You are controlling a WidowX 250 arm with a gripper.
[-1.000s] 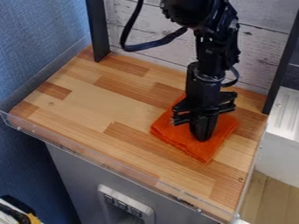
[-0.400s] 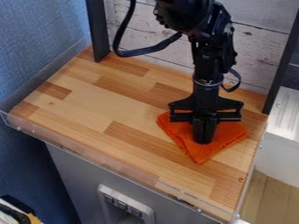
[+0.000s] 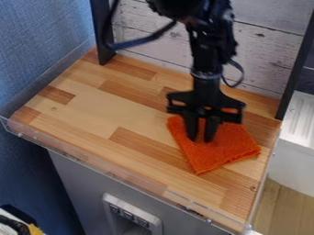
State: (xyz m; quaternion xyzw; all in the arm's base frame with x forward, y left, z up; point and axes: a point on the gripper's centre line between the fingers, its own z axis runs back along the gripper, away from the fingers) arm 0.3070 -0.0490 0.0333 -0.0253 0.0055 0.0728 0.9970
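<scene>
Since the earlier frames, my black two-finger gripper [image 3: 201, 139] has shifted a little up and to the left in the camera view, and its fingers, pressed together then, now stand apart with a narrow gap. The orange fabric cloth [image 3: 224, 151] has turned clockwise: its right corner has swung down toward the front of the worktop, and its lower corner has slid to the left.

I have the fingers pointing down over the cloth's upper left part, spread slightly, with orange fabric visible between them. I see no fold pinched there; whether the tips press on the fabric or hang just above it, I cannot tell.

The cloth lies mostly flat on the right-hand part of the striped wooden worktop [image 3: 116, 110], with a clear plastic lip [image 3: 126, 178] along the front. A pale plank wall [image 3: 264, 50] stands behind, between two black uprights, the left one [image 3: 101, 32] and the right one [image 3: 298, 64].

I judge the cloth to be light, soft and limp, with a slightly fuzzy surface that should grip well rather than slip. It is hardly fragile, but it would drag, twist or bunch under a downward push. Flat fabric gives the tips little to bite, so I would take hold at a corner or an edge, or close low enough to gather a small ridge. Anything left outside the pinch would droop.
</scene>
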